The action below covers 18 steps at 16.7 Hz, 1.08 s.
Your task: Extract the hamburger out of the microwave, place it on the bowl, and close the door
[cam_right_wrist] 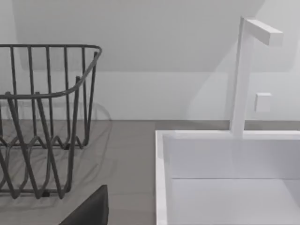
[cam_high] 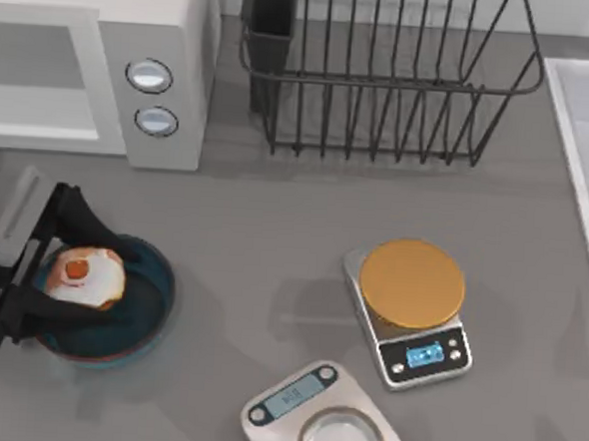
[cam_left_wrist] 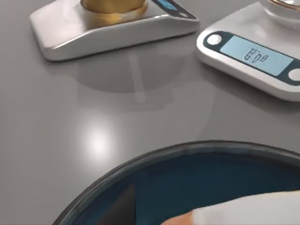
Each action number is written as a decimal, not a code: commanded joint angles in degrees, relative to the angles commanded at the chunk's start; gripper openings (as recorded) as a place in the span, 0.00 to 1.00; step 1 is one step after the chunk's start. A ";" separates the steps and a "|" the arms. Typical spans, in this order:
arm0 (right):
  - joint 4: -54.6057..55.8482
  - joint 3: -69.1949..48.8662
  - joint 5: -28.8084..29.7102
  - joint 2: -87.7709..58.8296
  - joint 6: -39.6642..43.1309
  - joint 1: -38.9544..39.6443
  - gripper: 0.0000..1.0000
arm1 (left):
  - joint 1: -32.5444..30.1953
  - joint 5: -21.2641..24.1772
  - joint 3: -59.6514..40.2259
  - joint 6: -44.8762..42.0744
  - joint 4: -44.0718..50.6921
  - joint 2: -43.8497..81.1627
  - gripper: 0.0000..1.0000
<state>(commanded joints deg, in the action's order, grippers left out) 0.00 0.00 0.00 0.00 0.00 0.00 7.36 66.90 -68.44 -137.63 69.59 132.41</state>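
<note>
The hamburger [cam_high: 83, 278], an orange-tan bun in white wrapping with a red spot on top, sits just over the blue bowl [cam_high: 154, 307] at the table's left front. My left gripper [cam_high: 68, 272] is shut on the hamburger, one dark finger on each side of it. The left wrist view shows the bowl's rim [cam_left_wrist: 187, 149] and the white wrapping [cam_left_wrist: 255, 211] close up. The white microwave [cam_high: 171, 33] stands at the back left with its pale cavity [cam_high: 38, 75] exposed; the door is out of view. A dark part of my right gripper [cam_right_wrist: 89, 212] appears near the sink.
A gold-topped scale [cam_high: 409, 308] stands right of centre and a steel scale [cam_high: 327, 422] at the front. A black wire dish rack [cam_high: 383, 76] is at the back. A white sink [cam_right_wrist: 225, 178] with its tap lies along the right edge.
</note>
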 joint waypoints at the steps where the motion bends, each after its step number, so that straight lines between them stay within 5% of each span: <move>1: 0.00 0.00 0.00 0.00 0.00 0.00 1.00 | 0.00 0.00 0.00 0.00 0.00 0.00 0.90; 3: 0.00 0.00 0.00 0.00 0.00 0.00 1.00 | 0.00 0.00 0.00 0.00 0.00 0.00 1.00; 13: 0.00 0.00 0.00 0.00 0.00 0.00 1.00 | 0.87 -0.84 -0.03 0.87 4.47 -3.93 1.00; 18: 0.00 0.00 0.00 0.00 0.00 0.00 1.00 | 0.50 -8.47 4.44 12.82 -5.48 -15.45 1.00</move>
<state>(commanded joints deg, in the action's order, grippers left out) 0.00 0.00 0.00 0.00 0.00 0.00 7.87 58.43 -64.00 -124.82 64.10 116.96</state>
